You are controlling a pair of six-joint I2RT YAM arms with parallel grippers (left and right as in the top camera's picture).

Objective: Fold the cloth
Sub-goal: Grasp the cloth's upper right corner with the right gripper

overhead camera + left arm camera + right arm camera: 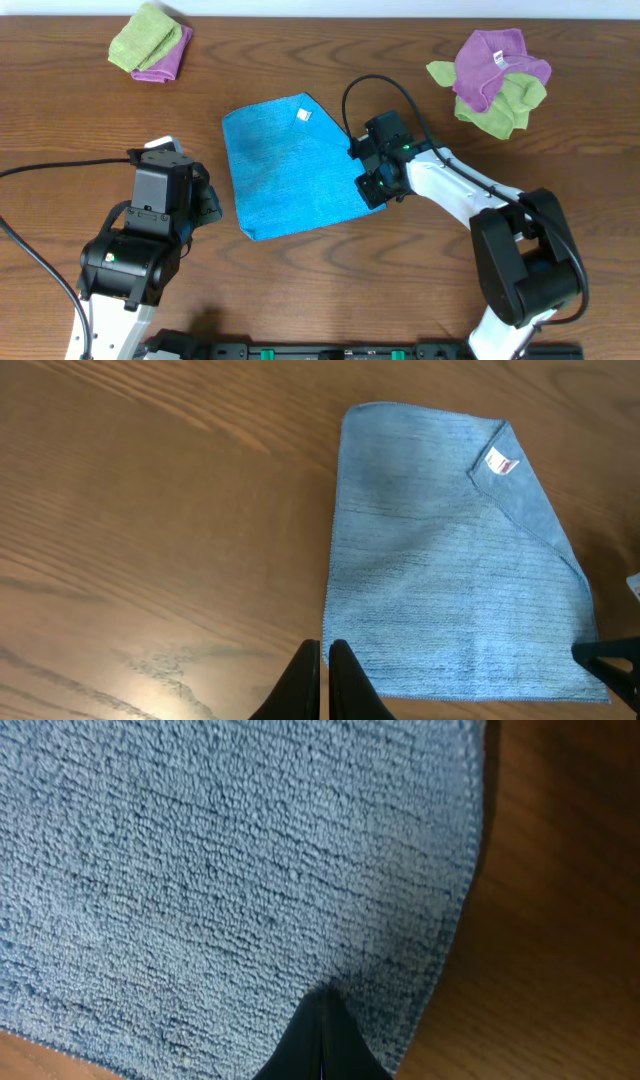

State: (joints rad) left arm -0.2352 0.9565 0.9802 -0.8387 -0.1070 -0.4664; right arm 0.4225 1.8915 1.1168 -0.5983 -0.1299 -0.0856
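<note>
The cloth (290,165) lies spread flat in the middle of the tabletop (330,290), its far corner folded over so that the white tag (305,113) shows at 12 o'clock.

At the cloth's 4 o'clock edge sits the right gripper (372,175). In the right wrist view its jaws are together and their tip rests on the blue pile close to the stitched hem. Whether any fabric is pinched between them cannot be told.

At 8 o'clock from the cloth, the left gripper (205,200) is over bare wood just beside the cloth's edge, apart from it. The left wrist view shows its jaws drawn together with only a thin slit between them, holding nothing.

Well apart from the cloth, a lime-green and purple bundle (150,42) lies at 10 o'clock, and a second purple and lime-green heap (495,80) lies at 2 o'clock.
</note>
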